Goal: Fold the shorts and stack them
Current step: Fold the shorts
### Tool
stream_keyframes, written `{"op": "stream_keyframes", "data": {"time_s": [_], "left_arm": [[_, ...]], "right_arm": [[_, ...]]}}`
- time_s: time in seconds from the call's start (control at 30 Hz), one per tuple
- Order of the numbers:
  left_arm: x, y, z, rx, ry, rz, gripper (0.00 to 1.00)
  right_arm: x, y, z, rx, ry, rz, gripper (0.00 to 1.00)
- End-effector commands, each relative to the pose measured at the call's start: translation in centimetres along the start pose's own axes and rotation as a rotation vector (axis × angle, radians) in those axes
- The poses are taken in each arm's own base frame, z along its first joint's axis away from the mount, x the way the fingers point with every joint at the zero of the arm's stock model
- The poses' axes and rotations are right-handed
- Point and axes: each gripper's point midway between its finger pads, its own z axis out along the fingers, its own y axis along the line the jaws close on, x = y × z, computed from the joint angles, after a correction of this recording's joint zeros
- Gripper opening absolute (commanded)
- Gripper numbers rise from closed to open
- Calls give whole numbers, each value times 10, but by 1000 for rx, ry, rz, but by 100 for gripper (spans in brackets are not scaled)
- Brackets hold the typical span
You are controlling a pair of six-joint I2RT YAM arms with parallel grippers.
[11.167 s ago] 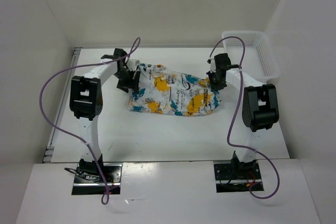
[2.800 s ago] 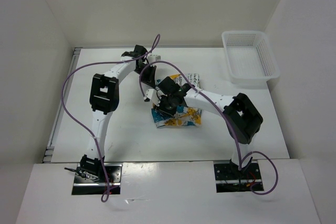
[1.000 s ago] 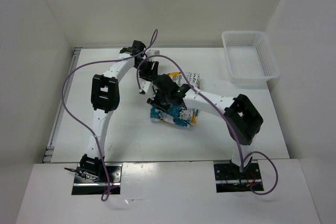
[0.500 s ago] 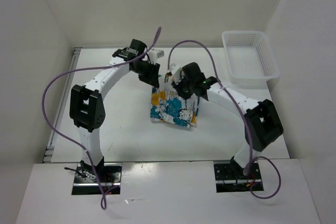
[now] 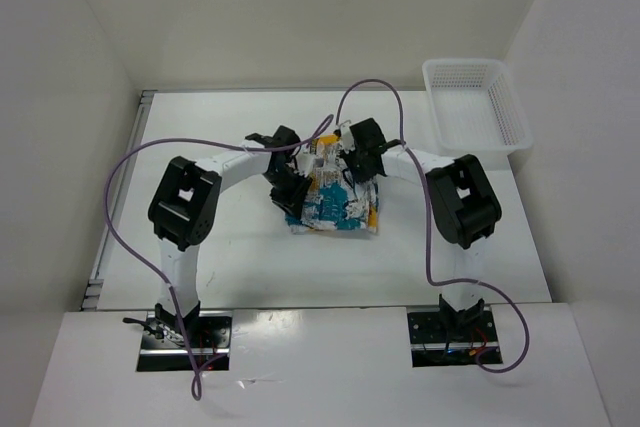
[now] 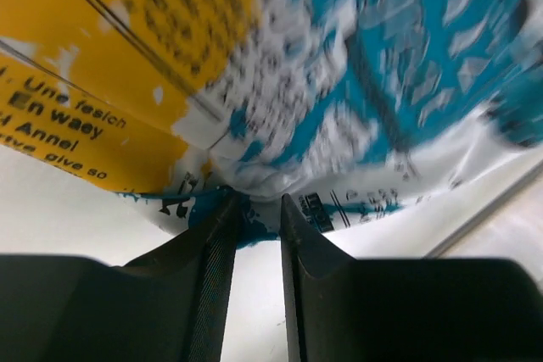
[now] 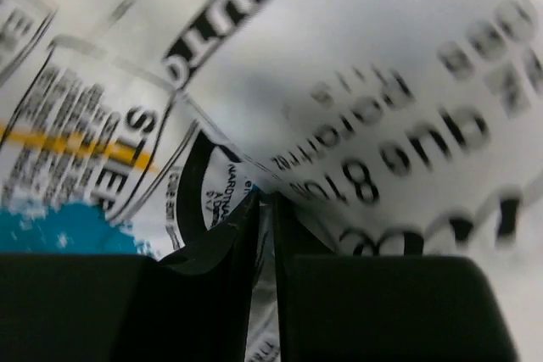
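Top external view gives us the shorts (image 5: 335, 209) as a folded, rumpled packet near the middle of the table (image 5: 230, 247), teal and yellow patches uppermost. We see the left gripper (image 5: 290, 195) at the packet's left edge and the right gripper (image 5: 350, 172) over its right part, both touching the cloth. From the left wrist, we find the left gripper (image 6: 254, 205) drawn narrow, a lip of the shorts (image 6: 297, 65) nipped between its fingers. From the right wrist, the right gripper (image 7: 265, 201) is likewise nearly closed on a fold of printed fabric (image 7: 382, 65). Well apart, at the far right corner, stands the white mesh basket (image 5: 470, 152); we make out only its perforated floor and walls.
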Motion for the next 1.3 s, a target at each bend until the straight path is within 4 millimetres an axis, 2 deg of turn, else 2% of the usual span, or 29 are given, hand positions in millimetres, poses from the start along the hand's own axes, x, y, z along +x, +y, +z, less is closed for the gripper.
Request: {"op": "stream_keyframes", "data": {"time_s": [0.0,0.03,0.13,0.2,0.23,0.37,0.5,0.53,0.63,0.7,0.77,0.8,0.83,0.87,0.9,0.93,0.97,1.0,1.03,1.1,1.13,1.17,1.23,1.27], "left_arm": [[19,6,4,-78,43,16,33],[24,7,6,-77,54,12,33],[39,9,10,-100,90,8,33],[45,5,10,-97,104,14,33],[50,3,13,-95,119,18,34],[50,6,12,-117,120,19,36],[48,4,14,-97,119,18,45],[43,1,12,-85,106,22,47],[28,-7,1,-75,61,40,57],[14,-12,-12,-76,28,53,63],[-5,-26,-28,-41,-35,79,65],[-7,-31,-31,-23,-36,80,65],[-10,-41,-39,15,-50,86,67],[-13,-49,-46,38,-67,95,68],[-19,-58,-55,64,-88,106,68],[-22,-59,-59,91,-103,101,68],[-24,-67,-69,151,-121,93,70],[-25,-68,-71,179,-127,86,70],[-27,-75,-78,201,-138,94,70],[-29,-68,-83,207,-151,73,70],[-30,-64,-79,195,-149,72,70],[-32,-49,-72,141,-144,56,70],[-32,-33,-64,98,-130,35,69],[-35,-23,-62,80,-137,22,69]], "right_arm": [[-24,-45,16,194,-46,119,15],[-26,-56,21,228,-48,162,13],[-39,-72,25,318,-72,202,11],[-50,-76,27,331,-96,220,11],[-44,-78,30,345,-75,219,11],[-48,-81,27,367,-88,243,11],[-58,-71,23,295,-111,223,18],[-66,-59,20,221,-131,202,25],[-86,-44,3,177,-178,107,32],[-109,-44,-19,164,-237,83,35],[-117,-42,-35,150,-260,56,39],[-127,-44,-54,157,-292,37,39],[-129,-44,-64,160,-297,25,42],[-124,-42,-69,152,-292,11,42],[-125,-43,-86,158,-303,-16,44],[-121,-41,-92,151,-299,-31,44],[-107,-37,-91,137,-270,-45,46],[-104,-36,-104,133,-279,-72,46],[-84,-33,-100,126,-235,-82,46],[-70,-20,-107,56,-218,-143,40],[-45,-8,-101,5,-155,-178,36],[-35,7,-100,-37,-134,-220,26],[-15,27,-101,-111,-96,-313,20],[8,38,-96,-147,-39,-339,17]]}}
